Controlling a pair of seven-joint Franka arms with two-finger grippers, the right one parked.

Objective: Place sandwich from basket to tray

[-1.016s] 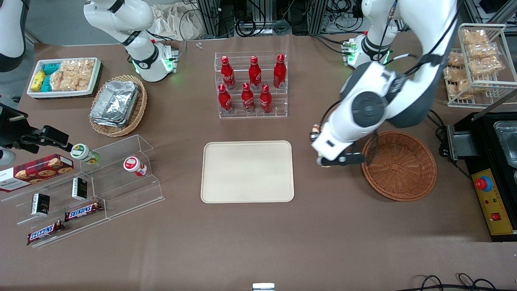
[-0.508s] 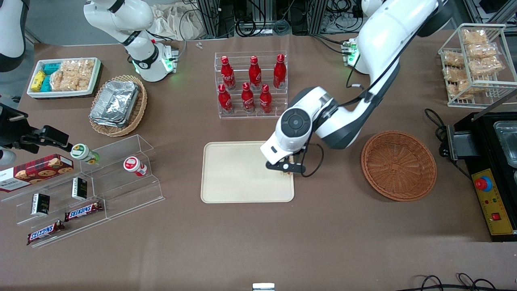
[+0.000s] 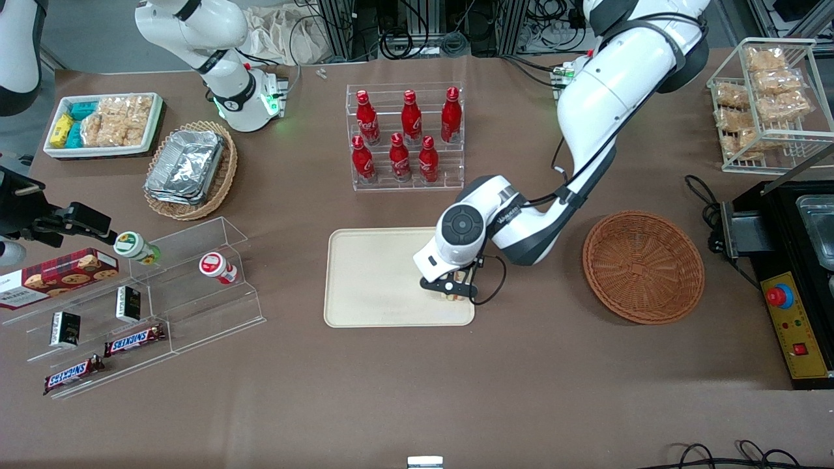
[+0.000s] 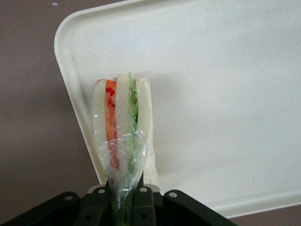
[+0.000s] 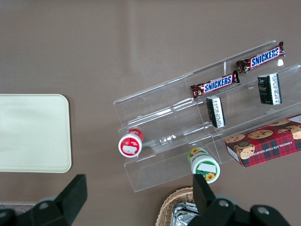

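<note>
Sandwich (image 4: 121,127) stands pinched in the claw (image 3: 449,288), its clear wrap clamped between the two fingers (image 4: 101,197), over the corner of the tray (image 3: 378,273) that lies nearest the front camera on the working arm's side. White bread, orange-red and green layers show edge-on just above the tray's cream surface; contact with the tray cannot be told. The tray lies flat on the brown table (image 3: 417,391). Toward the parked arm's end stand clear acrylic shelves (image 3: 163,306) with Snickers bars (image 3: 133,339) and a tan wicker basket of foil containers (image 3: 189,169). Farther from the front camera than the tray is a rack of red bottles (image 3: 404,137). Toward the working arm's end sits the reddish-brown basket (image 3: 644,266), well apart from the tray, then a wire rack of snack packets (image 3: 769,98). Cables and metal framing line the room's edge.
</note>
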